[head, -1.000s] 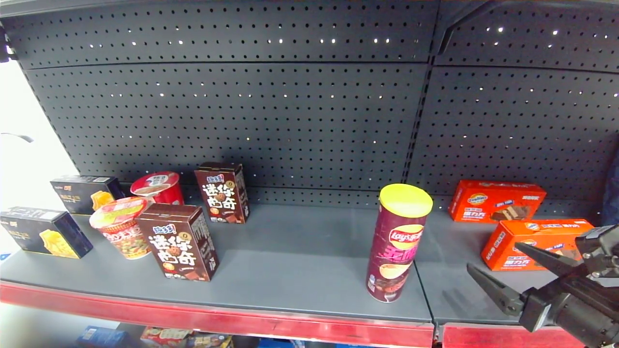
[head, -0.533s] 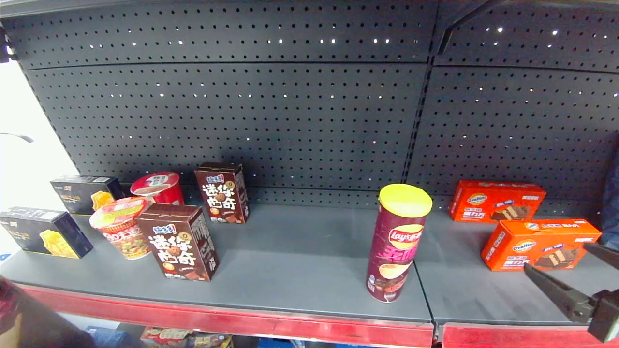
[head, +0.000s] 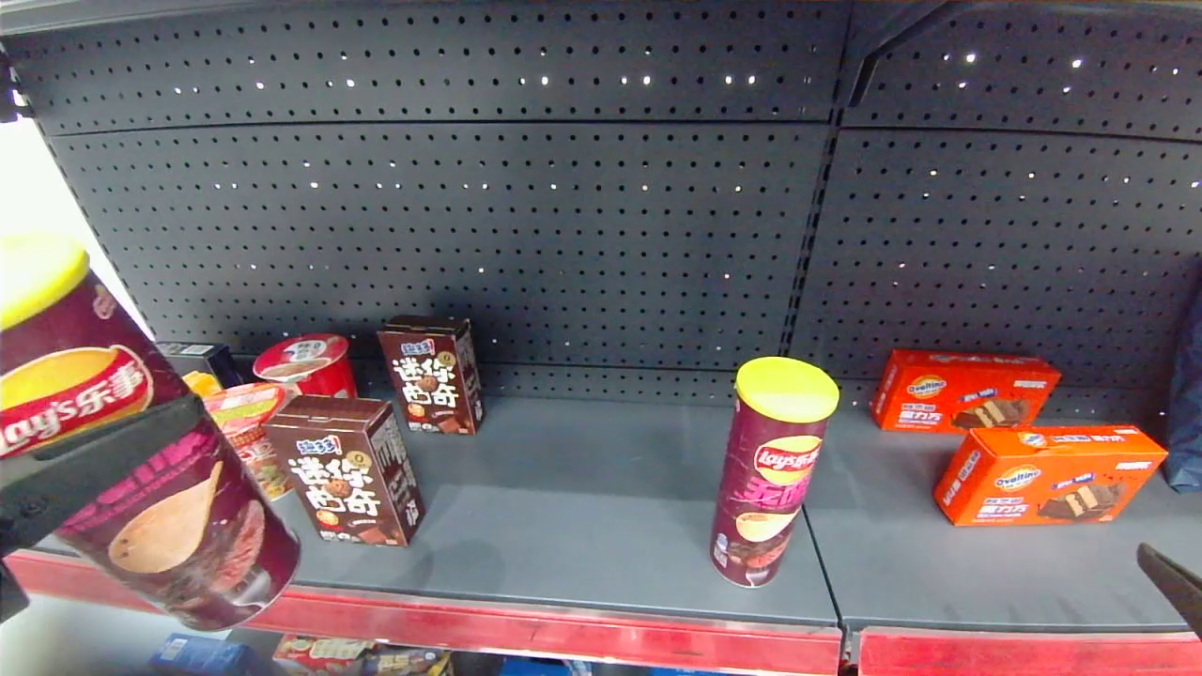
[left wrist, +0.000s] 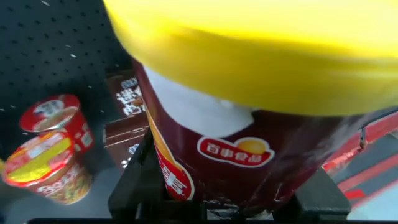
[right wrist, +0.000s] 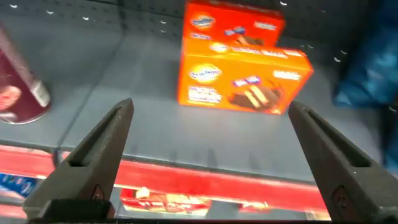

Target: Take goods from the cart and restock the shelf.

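My left gripper (head: 113, 469) is shut on a maroon chips can with a yellow lid (head: 160, 526). It holds the can tilted in front of the grey shelf's (head: 582, 507) left front edge. In the left wrist view the same can (left wrist: 249, 155) sits between the black fingers (left wrist: 134, 186). A second identical can (head: 775, 469) stands upright near the shelf's middle. My right gripper (right wrist: 211, 109) is open and holds nothing, low in front of the shelf's right end, facing two orange boxes (right wrist: 242, 78). One finger tip (head: 1169, 577) shows at the bottom right of the head view.
Two brown biscuit boxes (head: 347, 469) (head: 432, 374) and two noodle cups (head: 305, 364) (head: 239, 422) crowd the shelf's left part. Orange boxes (head: 963, 390) (head: 1047, 474) lie at the right. Bare shelf lies between the brown boxes and the standing can. A red strip (head: 563, 638) runs along the front edge.
The left arm has risen into view at the left with the chips can. The open right gripper has drawn back to the right, away from the orange boxes.
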Controlling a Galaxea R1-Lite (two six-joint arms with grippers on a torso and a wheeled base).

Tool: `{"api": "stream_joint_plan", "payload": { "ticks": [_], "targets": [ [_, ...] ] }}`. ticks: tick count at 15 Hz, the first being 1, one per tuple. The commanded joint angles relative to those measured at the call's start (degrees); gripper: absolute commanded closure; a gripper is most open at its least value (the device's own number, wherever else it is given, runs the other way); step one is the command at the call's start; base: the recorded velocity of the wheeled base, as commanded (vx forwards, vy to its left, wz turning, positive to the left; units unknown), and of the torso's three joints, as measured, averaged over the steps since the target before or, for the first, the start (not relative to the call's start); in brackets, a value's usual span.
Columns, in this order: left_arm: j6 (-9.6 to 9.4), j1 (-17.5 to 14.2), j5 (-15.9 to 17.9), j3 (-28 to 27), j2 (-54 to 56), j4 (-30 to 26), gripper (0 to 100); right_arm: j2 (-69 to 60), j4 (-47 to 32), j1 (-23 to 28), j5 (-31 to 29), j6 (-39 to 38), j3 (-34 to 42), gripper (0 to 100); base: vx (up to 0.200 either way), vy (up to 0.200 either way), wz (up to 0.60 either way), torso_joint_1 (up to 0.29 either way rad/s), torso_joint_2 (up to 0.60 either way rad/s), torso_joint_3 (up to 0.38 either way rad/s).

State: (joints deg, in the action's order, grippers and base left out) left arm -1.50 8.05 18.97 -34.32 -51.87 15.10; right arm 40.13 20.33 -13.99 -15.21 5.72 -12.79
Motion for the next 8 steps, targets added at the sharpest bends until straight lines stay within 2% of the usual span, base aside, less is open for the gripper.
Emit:
{"api": "stream_joint_plan", "payload": {
  "ticks": [1, 4, 6, 8],
  "targets": [
    [0.01, 1.62, -0.16, -1.89, -5.79, 0.28, 100, -3.74, -1.96, 2.13, 0.01, 0.0, 0.92, 0, 0.0, 0.0, 0.0, 0.0, 0.0, 0.0],
    [0.01, 4.08, -1.39, -5.76, -10.18, 0.28, 100, -8.23, -7.5, 3.8, 0.01, 0.35, 2.07, 0, 0.0, 0.0, 0.0, 0.0, 0.0, 0.0],
    [0.01, 4.87, -1.48, -6.2, -11.32, 0.36, 100, -10.69, -11.9, 4.33, 0.01, 0.52, 1.01, 0, 0.0, 0.0, -0.6, 0.007, 0.0, 0.005],
    [0.01, 5.14, -1.48, -6.2, -11.59, 0.36, 100, -12.27, -13.13, 4.33, 0.1, 0.61, 1.1, 0, 0.0, 0.0, -0.6, -0.007, 0.0, 0.005]
  ]
}}
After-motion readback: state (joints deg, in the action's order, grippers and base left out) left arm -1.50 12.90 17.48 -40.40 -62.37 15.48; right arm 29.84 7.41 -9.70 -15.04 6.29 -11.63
